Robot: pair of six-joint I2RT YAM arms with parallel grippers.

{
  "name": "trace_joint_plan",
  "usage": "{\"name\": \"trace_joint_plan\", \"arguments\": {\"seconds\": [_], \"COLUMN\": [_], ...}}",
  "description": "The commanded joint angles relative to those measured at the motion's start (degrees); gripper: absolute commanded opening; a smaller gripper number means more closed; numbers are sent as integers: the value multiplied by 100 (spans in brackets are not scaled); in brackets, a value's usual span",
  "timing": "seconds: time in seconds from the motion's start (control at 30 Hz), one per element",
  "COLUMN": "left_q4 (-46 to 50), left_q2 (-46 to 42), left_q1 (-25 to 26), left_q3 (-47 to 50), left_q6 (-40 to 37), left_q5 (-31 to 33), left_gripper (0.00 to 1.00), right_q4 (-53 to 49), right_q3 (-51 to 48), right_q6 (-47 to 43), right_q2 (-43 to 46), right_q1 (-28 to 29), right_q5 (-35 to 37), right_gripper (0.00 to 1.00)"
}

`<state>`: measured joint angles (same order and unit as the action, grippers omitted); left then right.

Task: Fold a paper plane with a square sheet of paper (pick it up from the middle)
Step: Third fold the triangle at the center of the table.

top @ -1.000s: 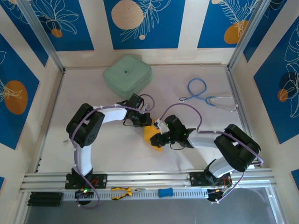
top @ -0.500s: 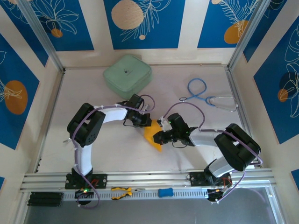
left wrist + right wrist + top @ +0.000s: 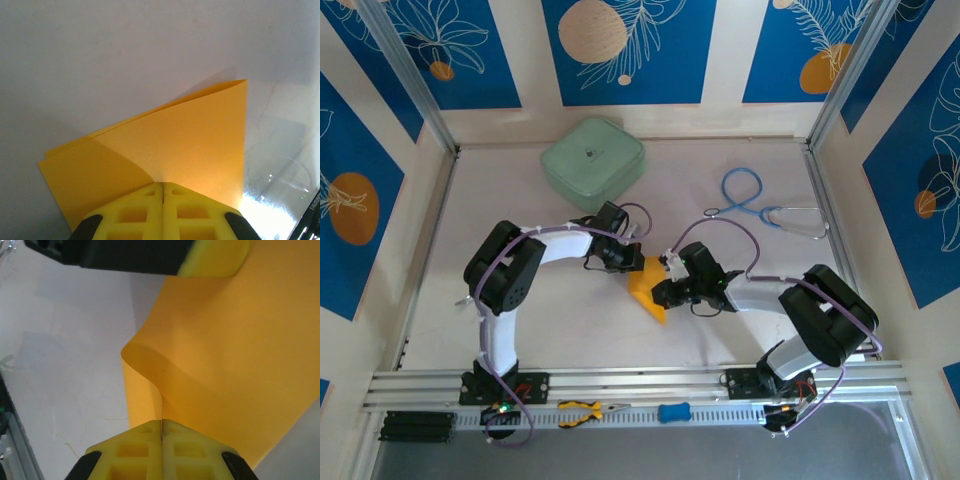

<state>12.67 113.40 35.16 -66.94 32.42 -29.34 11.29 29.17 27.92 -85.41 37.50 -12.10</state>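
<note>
Both grippers are clamped on the same thin, bright orange-yellow square sheet of paper (image 3: 647,290), which sits right between them. The left gripper (image 3: 162,186) has its yellow pads pressed flat together with the paper's edge pinched in the seam. From there the sheet fans out ahead of the fingertips, doubled over. The top layer lifts a bit off the lower one, and a sharp corner points away to that gripper's right.

The right gripper (image 3: 161,426) is squeezed just as tight on another edge. Right in front of its tips the paper curls up into a soft rolled bend, then spreads out toward the left gripper's pad on the far side. The plain white tabletop (image 3: 100,50) is underneath it all.

Well beyond the left gripper sits a mint-green rounded square case (image 3: 592,163). A blue-tubed stethoscope (image 3: 760,213) lies off past the right gripper. Behind both grippers, back by the arm bases, are yellow-handled pliers (image 3: 582,410).
</note>
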Motion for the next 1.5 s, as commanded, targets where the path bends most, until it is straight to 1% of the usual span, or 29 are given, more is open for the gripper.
{"name": "trace_joint_plan", "arguments": {"seconds": [0.0,0.23,0.77,1.13,1.47], "left_q4": [329,335,323,291,280], "left_q2": [48,29,-16,-38,-38], "left_q1": [33,33,29,32,31], "left_q3": [32,14,48,67,64], "left_q6": [-106,-110,-81,-61,-51], "left_q5": [236,227,210,184,172], "left_gripper": [6,6,6,7,7], "right_q4": [-220,-327,-530,-579,-575], "right_q3": [149,228,303,299,354], "right_q6": [-160,-190,-213,-197,-217], "right_q2": [-8,-68,-118,-125,-248], "right_q1": [-61,-76,-45,-6,-5], "right_q5": [180,286,272,384,340], "right_gripper": [3,3,3,3,3]}}
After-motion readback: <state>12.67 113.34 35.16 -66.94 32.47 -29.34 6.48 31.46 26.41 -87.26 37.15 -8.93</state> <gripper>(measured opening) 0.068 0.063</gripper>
